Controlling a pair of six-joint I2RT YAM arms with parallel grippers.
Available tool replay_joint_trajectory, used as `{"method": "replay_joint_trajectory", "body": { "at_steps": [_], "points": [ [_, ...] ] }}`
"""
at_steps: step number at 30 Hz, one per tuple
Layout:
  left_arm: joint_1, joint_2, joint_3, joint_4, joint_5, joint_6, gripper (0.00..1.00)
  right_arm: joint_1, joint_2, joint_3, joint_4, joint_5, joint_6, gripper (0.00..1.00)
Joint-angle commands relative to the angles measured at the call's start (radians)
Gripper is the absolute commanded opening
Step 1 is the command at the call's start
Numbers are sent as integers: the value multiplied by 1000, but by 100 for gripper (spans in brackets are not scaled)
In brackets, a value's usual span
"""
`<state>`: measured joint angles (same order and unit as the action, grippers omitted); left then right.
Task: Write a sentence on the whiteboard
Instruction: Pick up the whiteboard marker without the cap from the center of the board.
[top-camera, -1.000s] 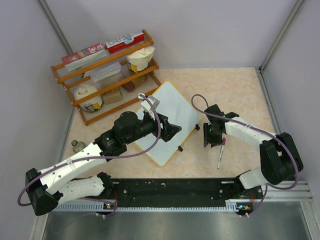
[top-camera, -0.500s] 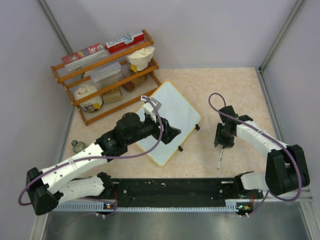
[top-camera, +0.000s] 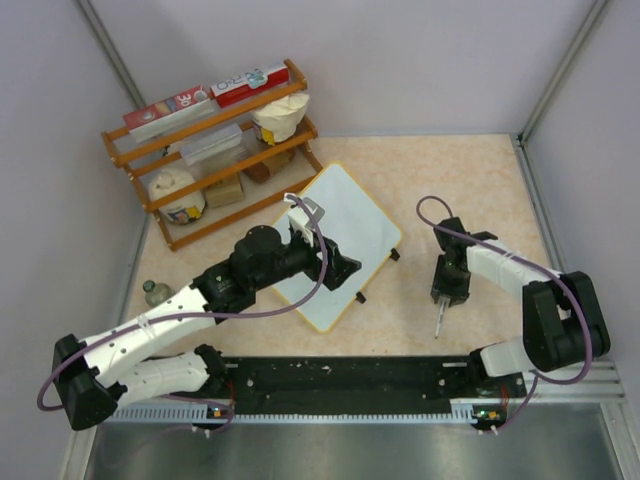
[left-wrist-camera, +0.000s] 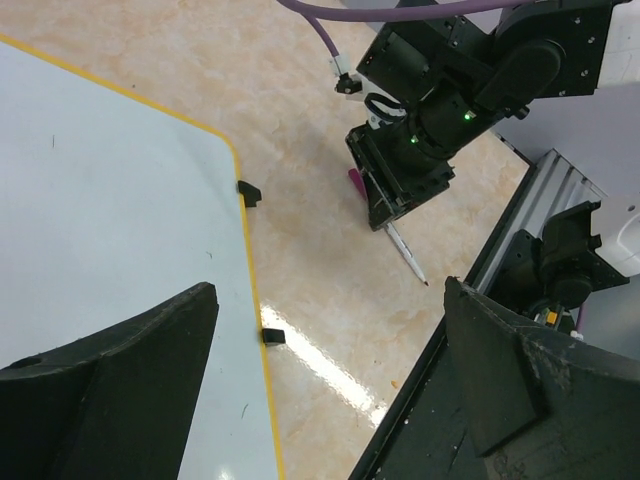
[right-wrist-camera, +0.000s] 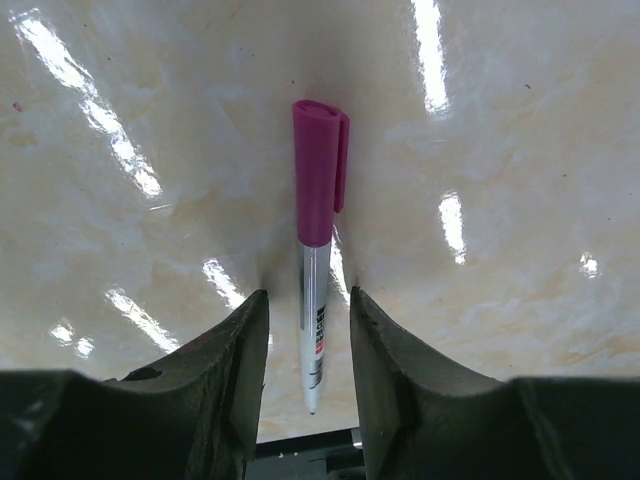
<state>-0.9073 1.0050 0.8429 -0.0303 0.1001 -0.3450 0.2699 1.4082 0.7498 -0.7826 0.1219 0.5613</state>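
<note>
The whiteboard (top-camera: 352, 213), white with a thin yellow rim (left-wrist-camera: 243, 250) and two small black clips (left-wrist-camera: 272, 337), lies tilted on the table's middle. My left gripper (top-camera: 340, 265) hovers over its near right edge, jaws wide open and holding nothing (left-wrist-camera: 325, 375). A marker (right-wrist-camera: 315, 290) with a magenta cap and white barrel lies flat on the table to the right of the board (top-camera: 439, 322). My right gripper (top-camera: 446, 288) points down over it. Its two fingers straddle the barrel (right-wrist-camera: 308, 340) with a gap on each side, so it is open.
A wooden rack (top-camera: 215, 150) with boxes, bags and jars stands at the back left. A small bottle (top-camera: 153, 292) sits by the left wall. The black base rail (top-camera: 340, 375) runs along the near edge. Grey walls close in both sides.
My right gripper has swung right from beside the whiteboard and come down over the marker. The left gripper's jaws spread a little wider; that arm barely moved.
</note>
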Motion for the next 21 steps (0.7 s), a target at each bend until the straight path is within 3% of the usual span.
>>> {"method": "replay_joint_trajectory", "body": {
  "at_steps": [1, 4, 7, 14, 21],
  "points": [
    [4, -16, -13, 9, 7, 18, 97, -34, 17, -27, 69, -40, 6, 36],
    [4, -16, -13, 10, 10, 20, 98, -55, 43, -66, 117, -119, -5, 29],
    [5, -22, -2, -5, -3, 21, 99, -57, 81, -87, 164, -185, -15, 0],
    [11, -36, 38, -60, -30, 32, 99, -55, 8, -32, 174, -199, -58, 0],
    [18, 6, 94, -88, -8, 23, 99, -51, -176, 169, 163, -286, -81, 0]
  ]
}}
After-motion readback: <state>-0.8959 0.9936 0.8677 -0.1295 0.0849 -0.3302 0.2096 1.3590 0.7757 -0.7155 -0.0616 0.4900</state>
